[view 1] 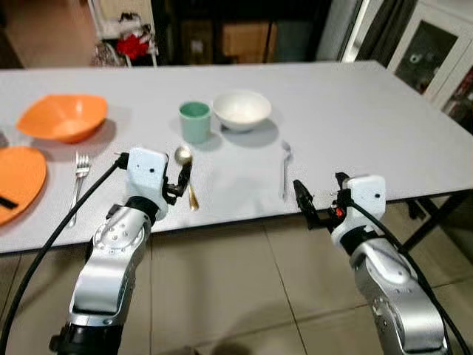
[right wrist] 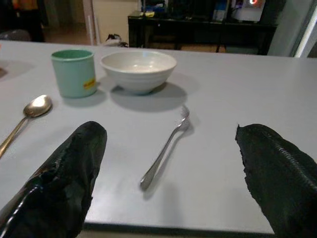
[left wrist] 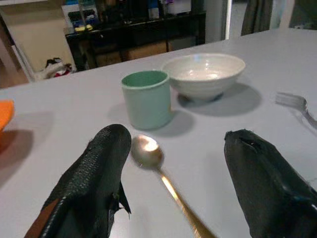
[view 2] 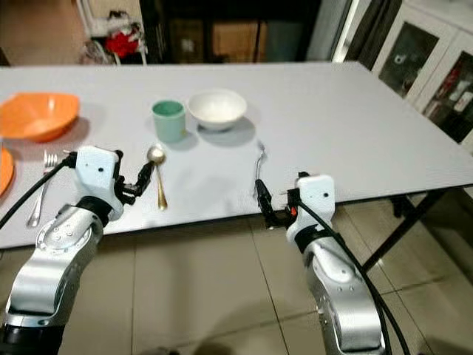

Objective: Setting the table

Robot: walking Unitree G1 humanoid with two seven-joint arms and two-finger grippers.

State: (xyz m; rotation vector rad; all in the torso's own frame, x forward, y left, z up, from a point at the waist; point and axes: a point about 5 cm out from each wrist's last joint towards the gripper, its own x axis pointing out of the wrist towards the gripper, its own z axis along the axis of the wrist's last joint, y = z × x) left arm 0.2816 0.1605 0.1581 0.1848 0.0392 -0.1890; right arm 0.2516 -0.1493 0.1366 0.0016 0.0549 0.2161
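A gold spoon lies on the grey table near its front edge, just before a green cup and a white bowl. My left gripper hovers open over the spoon's handle; the left wrist view has the spoon between the two fingers. A silver fork lies to the right of the spoon. My right gripper is open at the table's edge, just short of the fork, with nothing in it.
At the table's left stand an orange bowl, an orange plate and a second fork. A glass-door cabinet is at the right, and dark table legs below it. Tiled floor lies under both arms.
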